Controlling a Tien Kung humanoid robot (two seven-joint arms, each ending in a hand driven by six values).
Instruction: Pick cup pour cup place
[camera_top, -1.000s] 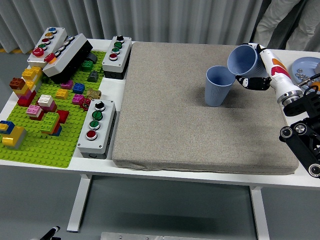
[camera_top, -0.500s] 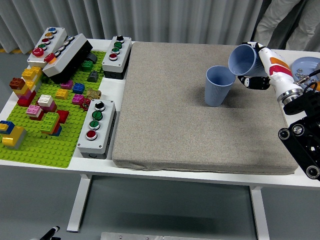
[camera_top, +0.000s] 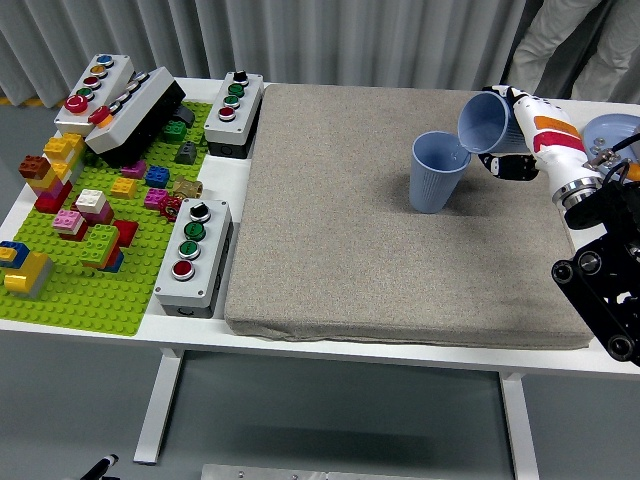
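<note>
Overhead, robot hand (camera_top: 520, 135) tips ribbed blue cup (camera_top: 486, 122).

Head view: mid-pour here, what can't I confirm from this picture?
- Contents of the tilted cup and standing cup: hard to make out at this angle.
- Blue plate: cut off by the right edge.
- Person at the far side: only legs show, cut by the top edge.

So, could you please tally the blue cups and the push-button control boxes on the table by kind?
Blue cups: 2, a tilted cup in the right hand and an upright cup.
Push-button boxes: 4.
Total: 6.
</note>
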